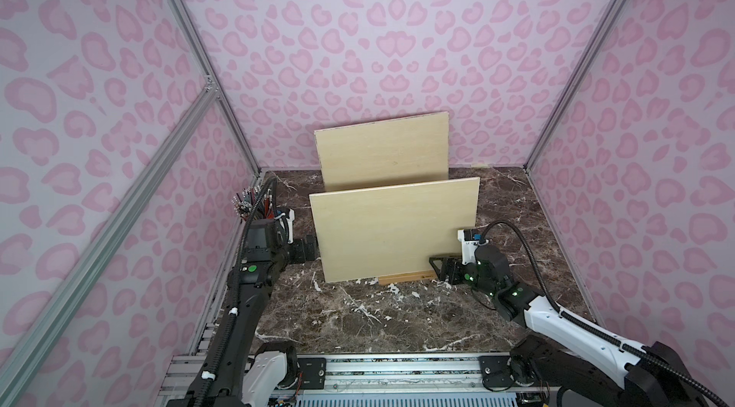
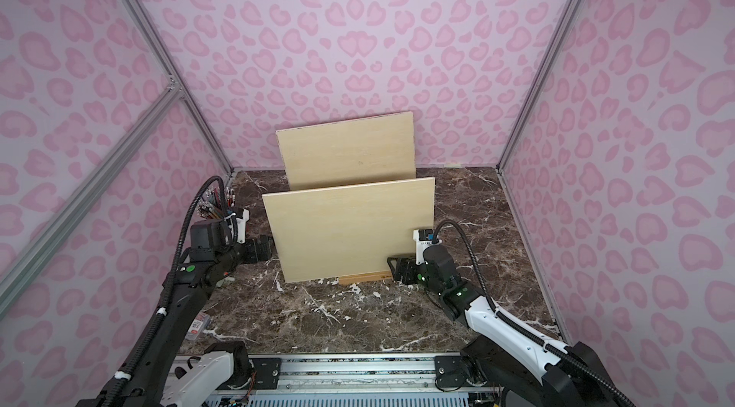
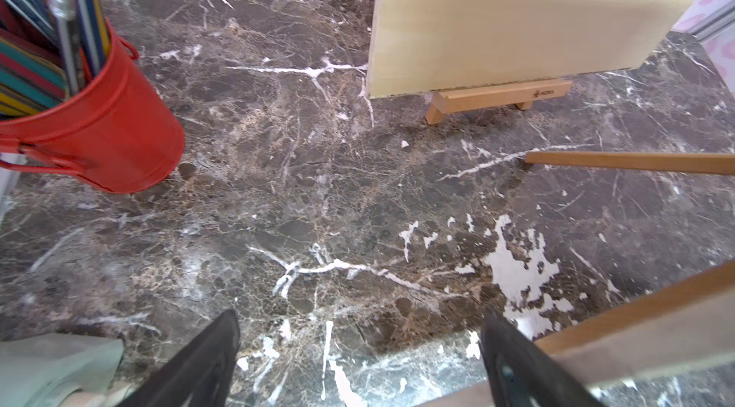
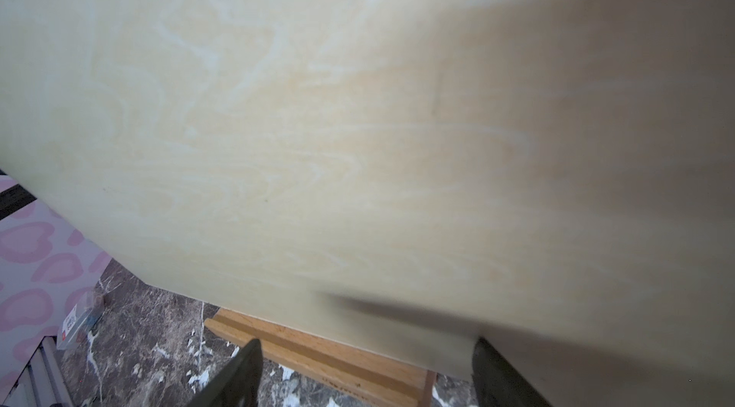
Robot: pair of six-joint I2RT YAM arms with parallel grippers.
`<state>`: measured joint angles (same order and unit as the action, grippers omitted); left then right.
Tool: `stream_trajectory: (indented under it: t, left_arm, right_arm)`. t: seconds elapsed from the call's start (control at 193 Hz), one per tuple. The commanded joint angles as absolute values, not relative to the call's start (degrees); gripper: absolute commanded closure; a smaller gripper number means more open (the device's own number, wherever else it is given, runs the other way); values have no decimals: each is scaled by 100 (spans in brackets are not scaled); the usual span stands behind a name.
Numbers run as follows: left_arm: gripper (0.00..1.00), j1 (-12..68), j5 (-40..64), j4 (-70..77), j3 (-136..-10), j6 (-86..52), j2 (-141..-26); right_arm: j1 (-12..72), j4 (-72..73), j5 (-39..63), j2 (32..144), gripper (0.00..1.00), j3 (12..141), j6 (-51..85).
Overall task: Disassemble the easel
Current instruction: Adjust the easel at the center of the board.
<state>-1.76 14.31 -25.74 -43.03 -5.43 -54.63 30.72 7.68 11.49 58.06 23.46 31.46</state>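
The front board stands mid-table on the easel; taking it off looks like the step in hand. The right gripper at the board's 5 o'clock corner and the left gripper at its 9 o'clock edge both gape empty. Next they should pinch those edges and lift together.

No lettering reads clearly in any view.

- Easel ledge: small dark brand stamp near one end of its front face, a logo with a short word. Too small to make out. In the right wrist view, faint lettering on the same ledge is also unreadable.
- Flat packet at the left edge of the surface: red-and-white label with printed lines, characters too small to read.
- Right wrist camera housing: blue tag, no characters resolved.
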Motion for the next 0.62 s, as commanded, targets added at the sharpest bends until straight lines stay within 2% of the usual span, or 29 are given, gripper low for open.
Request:
stream_trajectory:
  t: [0.0, 0.455, 0.615]
  left_arm:
    - [4, -167, 1777, -2652, -4364, -483, -5471]
    - [4, -167, 1920, -2820, -4388, -539, -5309]
    - [4, -167, 1882, -2912, -4329, -679, -5220]
  right_arm:
    - [2951, 1253, 1004, 6018, 16, 2461, 3048]
    - [2133, 1185, 1537, 7187, 16, 3317, 2519]
    - [2103, 1054, 1727, 7150, 15, 3405, 2435]
